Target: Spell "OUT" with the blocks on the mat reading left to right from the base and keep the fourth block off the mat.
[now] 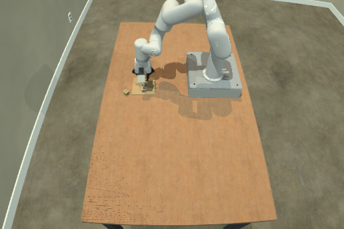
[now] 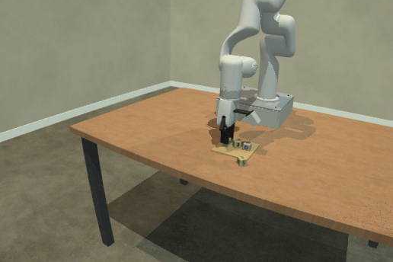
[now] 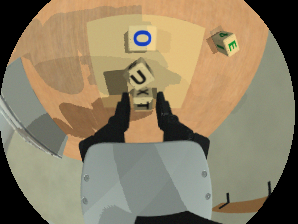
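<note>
In the wrist view three blocks lie in a row on the tan mat (image 3: 100,36) (image 1: 136,91) (image 2: 222,151). They are a blue O block (image 3: 141,38) (image 2: 247,145), a U block (image 3: 140,75) (image 2: 238,143) turned a little askew, and a T block (image 3: 143,98). My gripper (image 3: 143,99) (image 1: 143,83) (image 2: 226,138) stands low over the mat's near end. Its fingers straddle the T block, with small gaps at both sides. The block rests on the mat. A green E block (image 3: 225,43) (image 1: 126,92) (image 2: 241,161) lies on the table just off the mat.
The robot's grey base (image 1: 213,80) (image 2: 272,111) stands on the wooden table (image 1: 173,157) (image 2: 324,180), right of the mat in the top view. The table's left edge is a short way beyond the green block.
</note>
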Robot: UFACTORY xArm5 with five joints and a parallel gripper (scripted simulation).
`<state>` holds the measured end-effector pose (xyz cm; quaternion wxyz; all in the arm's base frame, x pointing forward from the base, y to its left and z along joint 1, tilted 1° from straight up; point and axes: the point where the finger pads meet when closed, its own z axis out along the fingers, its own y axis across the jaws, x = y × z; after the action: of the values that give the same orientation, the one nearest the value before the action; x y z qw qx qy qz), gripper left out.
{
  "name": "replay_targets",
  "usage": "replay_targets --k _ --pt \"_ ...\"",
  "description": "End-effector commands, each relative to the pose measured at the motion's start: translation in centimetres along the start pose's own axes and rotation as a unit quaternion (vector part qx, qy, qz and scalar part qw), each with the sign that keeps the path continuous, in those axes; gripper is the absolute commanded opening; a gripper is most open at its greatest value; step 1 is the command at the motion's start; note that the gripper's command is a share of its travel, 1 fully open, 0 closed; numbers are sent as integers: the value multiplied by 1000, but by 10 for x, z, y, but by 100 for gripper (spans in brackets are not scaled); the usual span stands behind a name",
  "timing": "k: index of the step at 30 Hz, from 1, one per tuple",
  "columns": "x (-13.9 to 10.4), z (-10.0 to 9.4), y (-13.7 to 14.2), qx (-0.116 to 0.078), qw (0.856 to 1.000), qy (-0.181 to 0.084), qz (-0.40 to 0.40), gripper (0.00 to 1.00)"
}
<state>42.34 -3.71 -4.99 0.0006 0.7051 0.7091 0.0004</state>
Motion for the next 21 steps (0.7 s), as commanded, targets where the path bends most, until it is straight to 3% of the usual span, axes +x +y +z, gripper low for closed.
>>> replay_targets --k 1,12,21 --pt "0 -17 1 -2 1000 0 0 42" --pt "-1 -71 1 -2 1000 0 0 42" --pt "-1 -79 1 -2 1000 0 0 42"
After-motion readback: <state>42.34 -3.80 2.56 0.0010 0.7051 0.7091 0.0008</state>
